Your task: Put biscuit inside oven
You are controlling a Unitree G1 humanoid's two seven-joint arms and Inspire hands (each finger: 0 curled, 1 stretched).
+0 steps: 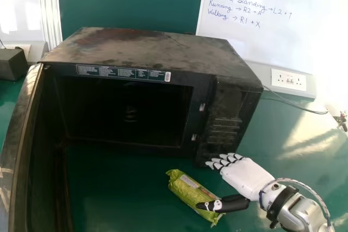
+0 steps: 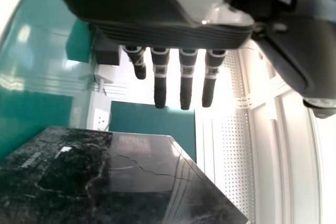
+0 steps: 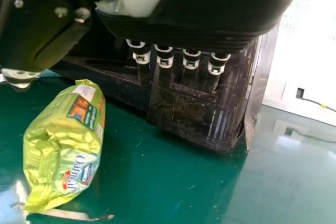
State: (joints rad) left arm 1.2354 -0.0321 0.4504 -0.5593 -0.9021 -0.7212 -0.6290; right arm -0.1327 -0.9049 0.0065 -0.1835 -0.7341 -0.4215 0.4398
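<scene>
1. Although the right hand (image 1: 247, 177) is at the biscuit packet (image 1: 190, 193), it is released: fingers extended, nothing grasped. Closing from this pose could push the packet off instead of securing it, as the fingers point past it towards the oven.
2. The thumb (image 1: 231, 204) overlies the packet's near end in the head view; contact cannot be confirmed. Pressure there alone could pivot the packet or crush its contents.
3. The packet lies aslant on the counter (image 1: 109, 199), before the oven and towards its control-panel side. A grip at one end risks a drooping, twisting load, the wrapper being smooth and probably slippery.
4. The fingertips are near the control panel (image 1: 223, 123). Lifting or turning the wrist without first drawing back could knock the panel or shift the appliance.
5. The microwave oven (image 1: 147, 52) presents its cavity (image 1: 125, 110) further left. A low carry could catch the packet on the sill (image 1: 130, 146); insufficient sideways travel could strike the frame at the panel side.
6. The door (image 1: 35, 156) stands open on the left, so access is judged adequate. An overlong leftward sweep could hit it.
7. The left hand (image 2: 181, 80), fingers straight and holding nothing, is by the open door's outer face; careless movement could jar the casing.
</scene>
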